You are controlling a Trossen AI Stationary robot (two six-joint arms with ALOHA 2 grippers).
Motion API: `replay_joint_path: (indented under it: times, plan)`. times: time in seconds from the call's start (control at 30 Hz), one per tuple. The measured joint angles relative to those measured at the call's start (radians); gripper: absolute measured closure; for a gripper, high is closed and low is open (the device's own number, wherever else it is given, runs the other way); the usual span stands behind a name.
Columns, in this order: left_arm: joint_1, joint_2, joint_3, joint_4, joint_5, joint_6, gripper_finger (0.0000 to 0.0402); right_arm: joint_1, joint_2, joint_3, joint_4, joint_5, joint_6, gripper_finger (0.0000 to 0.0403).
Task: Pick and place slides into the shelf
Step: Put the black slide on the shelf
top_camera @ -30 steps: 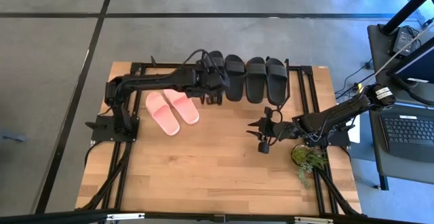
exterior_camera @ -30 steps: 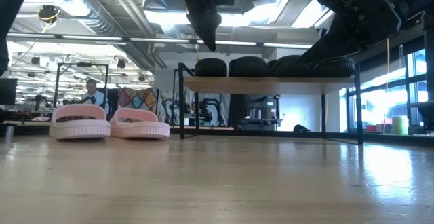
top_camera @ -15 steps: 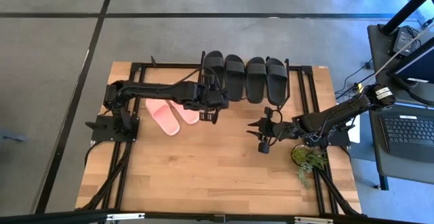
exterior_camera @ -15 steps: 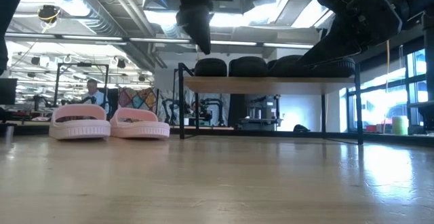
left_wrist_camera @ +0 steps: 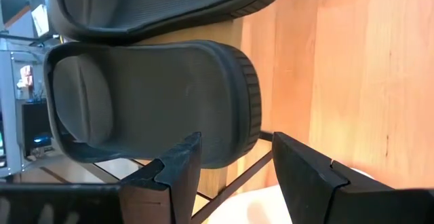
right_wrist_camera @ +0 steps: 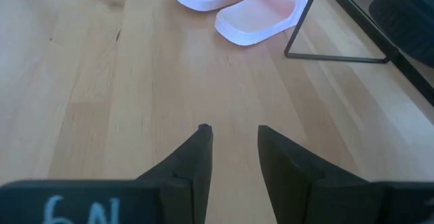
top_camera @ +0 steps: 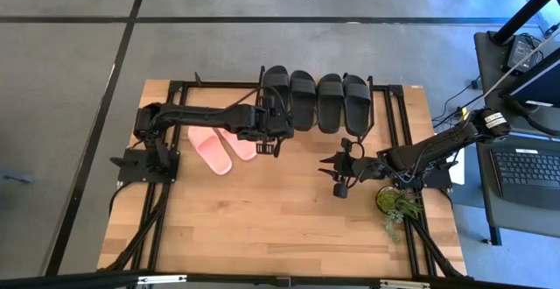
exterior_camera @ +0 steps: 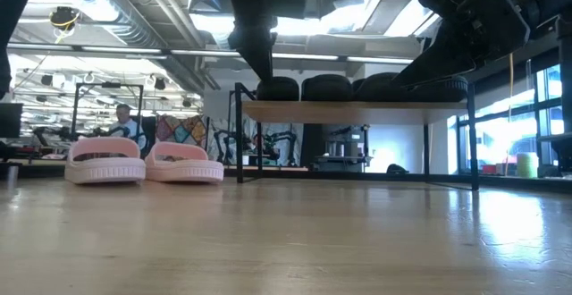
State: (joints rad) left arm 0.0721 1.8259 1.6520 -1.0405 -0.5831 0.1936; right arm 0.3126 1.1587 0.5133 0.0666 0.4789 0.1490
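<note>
Left tool [top_camera: 273,145] of mine hangs above the bench [top_camera: 262,228], jaws apart and gripping nothing, just in front of the shelf [exterior_camera: 357,110] and over the inner edge of the pink slides [top_camera: 220,146]. Past its dark fingers [left_wrist_camera: 178,163] I see the ribbed sole end of the nearest black slide on the shelf. Four black slides [top_camera: 317,102] lie side by side on the shelf's top board, filling it from end to end. Both pink slides rest on the bench just beside the shelf, touching each other. My right tool [top_camera: 337,173] waits off to the right above bare wood, jaws partly apart and empty, near a small green plant [top_camera: 398,206].
</note>
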Motion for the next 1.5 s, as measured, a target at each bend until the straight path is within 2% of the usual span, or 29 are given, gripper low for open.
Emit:
replay_joint_path:
  times: [0.3,0.83,1.5]
  plan:
    - [0.004,0.000,0.000,0.002,0.018,0.002,0.0239,0.000,0.000,0.000,-0.001,0.000,-0.004,0.0282]
    - [0.004,0.000,0.000,0.002,0.027,0.002,0.0324,0.000,0.000,0.000,-0.001,0.000,-0.004,0.0282]
    - [0.003,0.000,0.000,0.002,0.026,0.002,0.0388,0.000,0.000,0.000,-0.001,0.000,0.000,0.0282]
